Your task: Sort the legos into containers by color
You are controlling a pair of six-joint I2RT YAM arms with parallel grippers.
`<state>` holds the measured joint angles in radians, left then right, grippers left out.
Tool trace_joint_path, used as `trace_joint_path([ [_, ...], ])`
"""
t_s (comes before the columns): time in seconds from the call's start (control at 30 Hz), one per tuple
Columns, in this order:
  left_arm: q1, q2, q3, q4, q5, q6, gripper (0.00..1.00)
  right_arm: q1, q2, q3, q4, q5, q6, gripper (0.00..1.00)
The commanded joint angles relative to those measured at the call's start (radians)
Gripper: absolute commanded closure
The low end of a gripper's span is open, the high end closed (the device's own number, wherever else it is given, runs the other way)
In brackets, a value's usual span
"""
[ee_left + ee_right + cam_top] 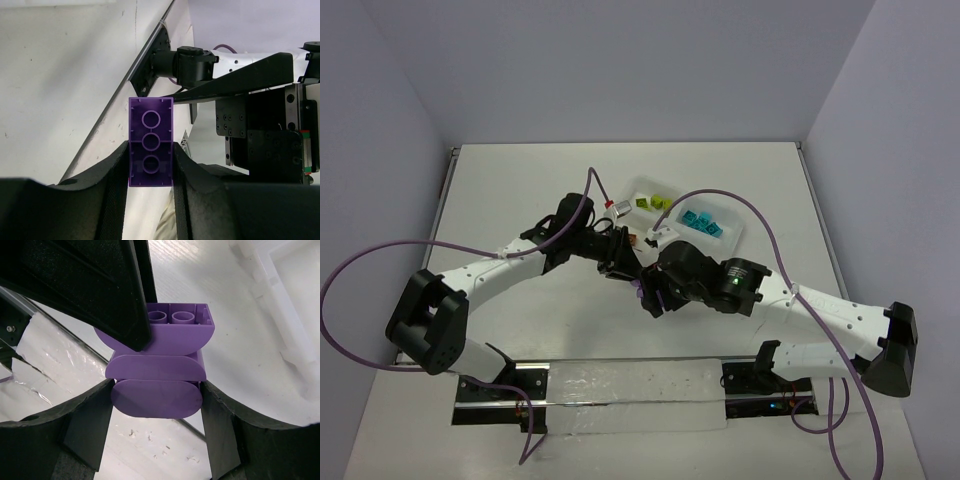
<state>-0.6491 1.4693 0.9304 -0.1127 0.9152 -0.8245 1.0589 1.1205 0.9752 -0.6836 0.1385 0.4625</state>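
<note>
Item: purple clump [157,375] of stacked legos, held between the two wrists near the middle of the table [520,200], on the near side of the tray [642,186]. Orientation: in the right wrist view the pieces are stacked away from the camera and their long sides lie across the gap from finger to finger. The farthest piece, a purple brick [150,142], turns its hollow underside to the left wrist camera, with three tubes in a row and its long axis running out along the fingers. Grip: left gripper [150,160] is clamped on the lower half of that brick, and right gripper [156,390] is closed on the nearest rounded piece, pads touching both ends. Obstructions: one left finger crosses the clump's upper left in the right wrist view, and both arms and their purple cables [380,270] crowd the spot from above. Containers: lime green bricks [651,201] in a far left compartment, teal bricks [701,222] in a right compartment. An orange-brown piece [631,240] lies by the tray's near left part, compartment not discernible. Other: clear strip [630,400] with black brackets along the near edge.
</note>
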Motion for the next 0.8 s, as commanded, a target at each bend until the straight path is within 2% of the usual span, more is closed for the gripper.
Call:
trace_joint_path([
  [0.0,-0.014,-0.003,0.049,-0.041,0.019,0.047,1.0,0.004,0.008,0.057,0.012,0.063,-0.002,0.58],
  [0.27,-0.005,-0.016,0.066,-0.079,-0.036,0.068,1.0,0.0,0.008,0.049,0.014,0.084,0.008,0.54],
  [0.3,0.0,-0.02,0.065,-0.077,-0.043,0.067,1.0,0.0,0.007,0.048,0.009,0.084,0.01,0.45],
  [0.33,0.004,-0.027,0.064,-0.075,-0.055,0.063,1.0,0.0,0.007,0.048,0.006,0.085,0.012,0.29],
  [0.4,0.012,-0.036,0.065,-0.073,-0.074,0.056,1.0,-0.001,0.004,0.053,-0.002,0.088,0.016,0.08],
  [0.63,0.094,-0.065,0.07,-0.052,-0.137,0.005,1.0,-0.014,-0.033,0.132,-0.062,0.095,0.013,0.03],
  [0.77,0.145,-0.108,0.076,-0.038,-0.157,-0.021,1.0,-0.062,-0.078,0.165,-0.069,0.044,0.005,0.03],
])
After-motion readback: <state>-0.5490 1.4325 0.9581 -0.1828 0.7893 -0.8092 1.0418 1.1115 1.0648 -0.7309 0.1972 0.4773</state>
